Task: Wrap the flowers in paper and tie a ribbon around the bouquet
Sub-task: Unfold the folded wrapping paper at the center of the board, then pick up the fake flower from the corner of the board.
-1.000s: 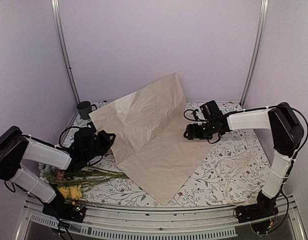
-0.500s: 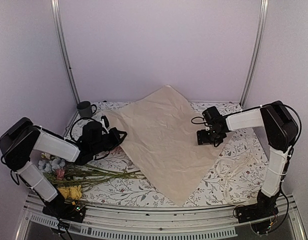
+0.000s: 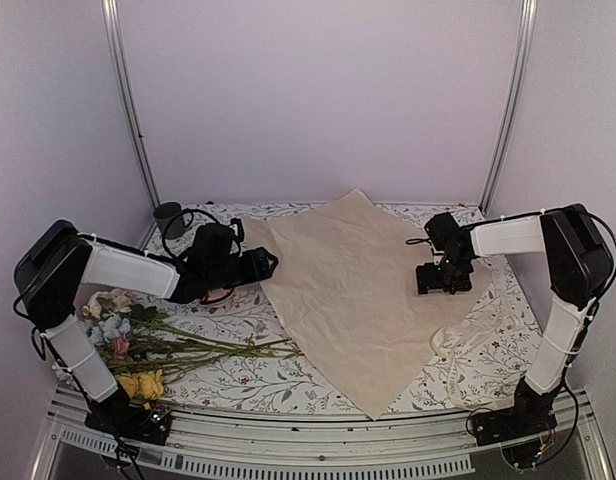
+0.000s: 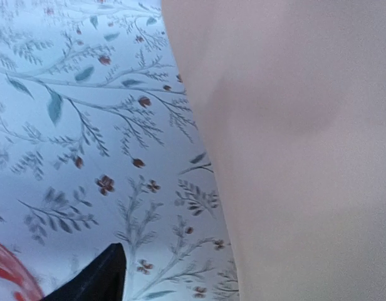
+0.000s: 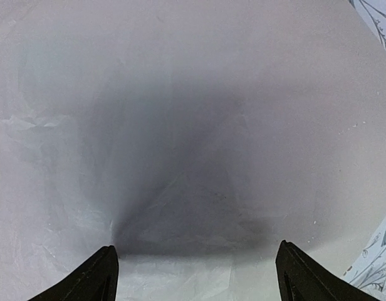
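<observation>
The peach-orange paper lies spread mostly flat as a diamond on the tablecloth. My left gripper is low beside its left edge. In the left wrist view one black finger stands far to the left over the cloth, with nothing gripped. The paper fills the right side and hides the other finger. My right gripper hovers over the paper's right part, open, with bare paper between its fingertips. The flowers lie at the near left. The cream ribbon lies loose at the right.
A dark mug stands at the far left corner. A red-and-white dish sits under my left arm. The leaf-printed tablecloth covers the table. Metal frame posts rise at both back corners.
The paper, held up a second ago, has mostly come down onto the table. My left gripper opened and let it go, moving right. My right gripper moved right and down over the sheet.
</observation>
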### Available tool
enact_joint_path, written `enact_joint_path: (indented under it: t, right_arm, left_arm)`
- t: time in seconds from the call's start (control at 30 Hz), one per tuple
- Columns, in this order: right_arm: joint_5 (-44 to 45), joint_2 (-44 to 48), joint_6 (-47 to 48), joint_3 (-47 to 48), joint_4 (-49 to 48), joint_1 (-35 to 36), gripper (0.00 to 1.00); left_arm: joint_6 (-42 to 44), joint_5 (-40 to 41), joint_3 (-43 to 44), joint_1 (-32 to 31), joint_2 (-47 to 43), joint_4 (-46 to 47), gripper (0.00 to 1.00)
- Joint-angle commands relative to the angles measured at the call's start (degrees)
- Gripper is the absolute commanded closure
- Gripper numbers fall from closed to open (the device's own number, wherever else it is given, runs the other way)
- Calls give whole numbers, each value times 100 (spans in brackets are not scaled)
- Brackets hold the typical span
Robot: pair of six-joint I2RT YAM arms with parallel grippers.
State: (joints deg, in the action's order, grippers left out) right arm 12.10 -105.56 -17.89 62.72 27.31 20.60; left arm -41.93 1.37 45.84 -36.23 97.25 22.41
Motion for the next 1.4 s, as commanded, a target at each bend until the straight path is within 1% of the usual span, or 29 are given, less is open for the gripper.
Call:
enact_joint_path:
  t: [0.0, 0.03, 0.07, 0.13, 0.17, 0.23, 0.37, 0.43, 0.47, 0.53, 0.6, 0.7, 0.8, 0.87, 0.97, 1.1, 1.17, 1.23, 1.27, 1.3, 1.37]
  right_arm:
    - [110, 231, 213, 783, 1350, 52, 11]
    - [207, 407, 156, 989, 1509, 129, 11]
    - [248, 560, 128, 1165, 1611, 212, 11]
    - [137, 812, 58, 1383, 1670, 402, 11]
    - [29, 881, 47, 1443, 1658, 492, 11]
    - [-366, 949, 43, 1492, 1568, 741, 12]
    - [-1625, 1021, 483, 1368, 1003, 1371, 14]
    - [-1919, 1019, 626, 1263, 733, 1590, 14]
    - [-1929, 933, 622, 1264, 715, 1630, 16]
    - [-1952, 740, 314, 1252, 674, 1678, 19]
    - [-1906, 496, -42, 1184, 428, 1848, 20]
    - [-1277, -50, -308, 1303, 242, 2185, 19]
    - [-645, -599, -726, 1490, 323, 2217, 19]
    - [-344, -789, -915, 1541, 375, 2201, 18]
    - [-358, -888, -1021, 1549, 380, 2184, 17]
    - [-981, -946, -922, 1700, 421, 2108, 17]
    - [-1476, -850, -756, 1885, 385, 2135, 20]
    - [-2137, -612, -302, 1942, -77, 2312, 24]
    - [-2516, -491, -98, 1967, -375, 2451, 27]
    - [-2909, -394, 235, 2004, -742, 2661, 33]
    - [-3517, -469, 687, 2210, -1389, 3152, 35]
  left_arm:
    - [1347, 2135, 939, -215, -594, -2206, 11]
    - [1736, 2545, 1106, -275, -726, -2519, 5]
    - [2024, 2893, 1240, -354, -857, -2753, 2]
    - [2616, 3456, 1383, -474, -1185, -2993, 1]
    - [2877, 3572, 1434, -488, -1341, -3067, 1]
    - [3312, 3513, 1581, -486, -1658, -3337, 1]
    - [3807, 2845, 1904, -477, -2225, -4105, 1]
    - [3960, 2591, 1957, -473, -2428, -4387, 1]
    - [4042, 2461, 1947, -461, -2508, -4481, 1]
    - [4176, 2175, 1860, -413, -2632, -4578, 1]
    - [4199, 1802, 1735, -314, -2695, -4567, 1]
    - [4245, 1347, 1547, -190, -2647, -4381, 1]
    - [4234, 1190, 1551, -122, -2455, -4242, 1]
    - [4124, 1227, 1563, -64, -2371, -4123, 1]
    - [4029, 1167, 1424, 4, -2476, -3905, 1]
    - [4002, 1118, 772, 227, -2785, -3213, 1]
    - [3961, 960, 673, 402, -2867, -3149, 1]
    - [3865, 926, 703, 541, -2953, -3181, 1]
    - [3800, 885, 694, 607, -3016, -3177, 1]
    - [3706, 803, 652, 687, -3097, -3155, 1]
    - [3623, 783, 510, 872, -3268, -3042, 1]
